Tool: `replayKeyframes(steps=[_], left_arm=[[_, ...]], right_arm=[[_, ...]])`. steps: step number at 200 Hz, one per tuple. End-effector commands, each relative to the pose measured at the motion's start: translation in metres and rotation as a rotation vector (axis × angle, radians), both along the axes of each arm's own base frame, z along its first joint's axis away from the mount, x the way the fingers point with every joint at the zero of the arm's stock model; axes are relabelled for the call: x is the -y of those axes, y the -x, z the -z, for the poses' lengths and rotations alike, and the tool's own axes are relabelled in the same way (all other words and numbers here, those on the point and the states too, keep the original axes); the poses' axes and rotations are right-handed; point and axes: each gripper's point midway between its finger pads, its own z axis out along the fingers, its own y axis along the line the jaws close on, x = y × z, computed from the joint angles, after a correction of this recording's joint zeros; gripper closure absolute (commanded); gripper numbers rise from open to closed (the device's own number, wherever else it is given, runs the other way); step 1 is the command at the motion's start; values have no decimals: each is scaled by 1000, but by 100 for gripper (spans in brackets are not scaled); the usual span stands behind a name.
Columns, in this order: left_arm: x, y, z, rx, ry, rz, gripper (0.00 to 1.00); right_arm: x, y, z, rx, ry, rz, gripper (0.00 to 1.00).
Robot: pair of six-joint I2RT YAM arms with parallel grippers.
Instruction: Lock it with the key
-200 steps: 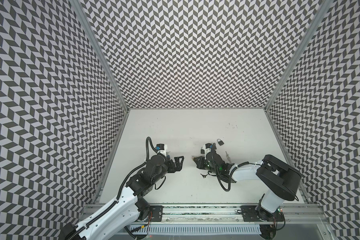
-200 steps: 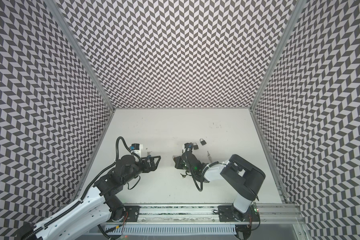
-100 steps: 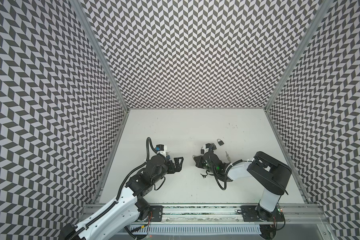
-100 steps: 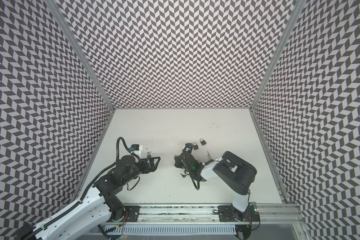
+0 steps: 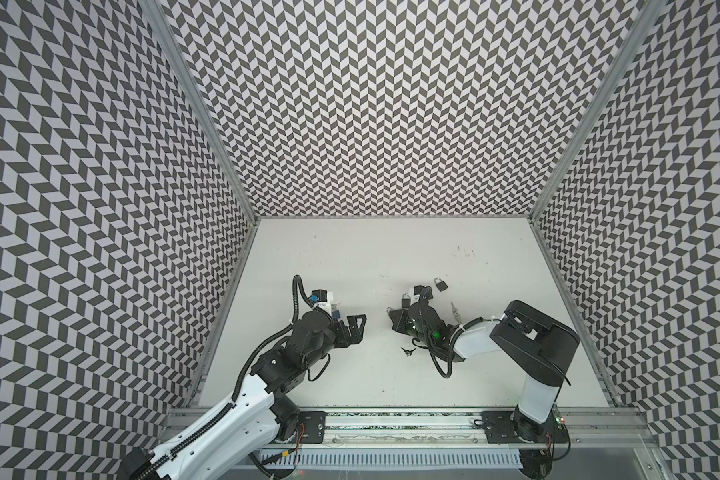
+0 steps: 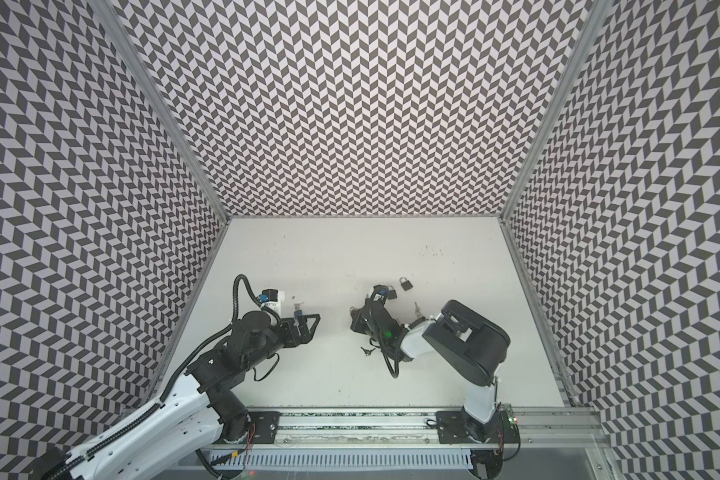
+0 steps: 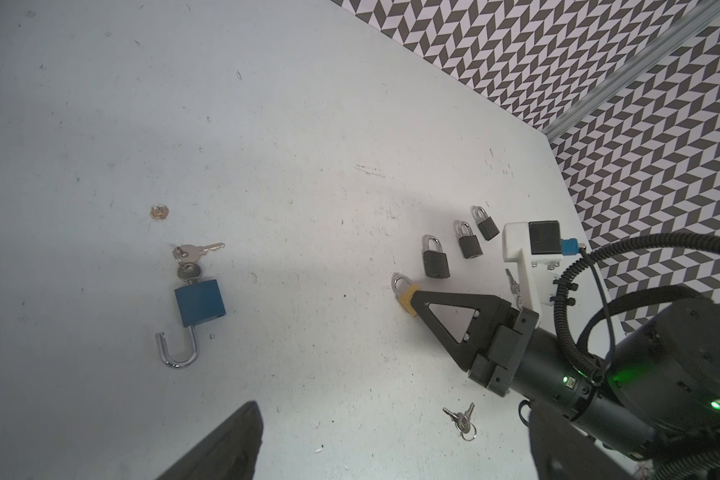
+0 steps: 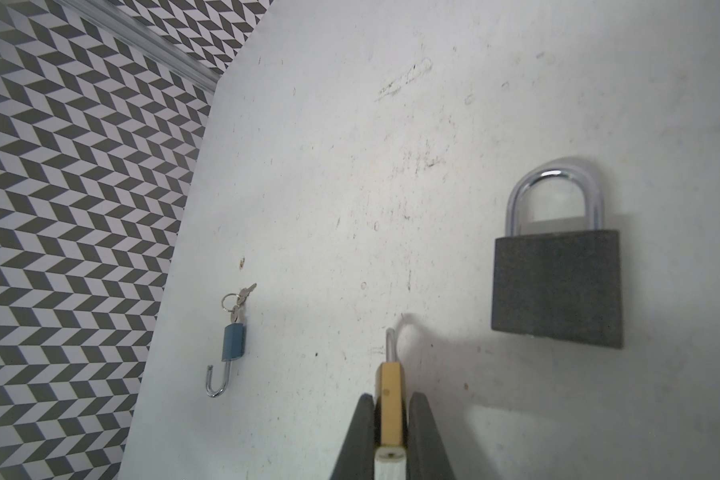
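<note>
Two jaws of the right gripper pinch the tan padlock, shackle pointing ahead of the fingertips; the left gripper stands spread and empty. This looks like the holding step: next, the left would need to fetch the loose keys just beside the right gripper and align one with the keyway.

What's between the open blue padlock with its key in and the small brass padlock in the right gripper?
Nothing but bare white tabletop separates the blue padlock from the brass padlock, as the left wrist view shows.
</note>
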Motion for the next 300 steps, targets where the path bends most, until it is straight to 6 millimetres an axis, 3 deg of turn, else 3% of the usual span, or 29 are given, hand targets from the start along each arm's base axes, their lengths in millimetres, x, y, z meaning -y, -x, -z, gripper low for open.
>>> replayKeyframes(steps=[1,107,162,192,226,248,275,300], left_arm=[[-4,-4,-10,9,11,-34,0],[-6,-3,-1,-22,9,-45,0],[-30,-18,-23,20,74,-123,0],[-60,-32,-44,62,103,-210,0],[-97,-44,-63,90,135,-278,0],[-113,-48,-55,59,121,-305,0],[-117,-51,-42,16,96,-314,2],[-119,-49,-44,23,100,-328,2]], right_arm=[[1,-5,-3,10,-34,22,85],[6,-5,-9,17,-28,21,73],[9,-2,-57,185,108,-5,68],[-27,9,-64,243,185,-136,65],[-84,22,-52,241,256,-338,65],[-110,24,-43,220,278,-431,65],[-130,21,-28,185,335,-513,64],[-150,16,-19,161,372,-559,56]])
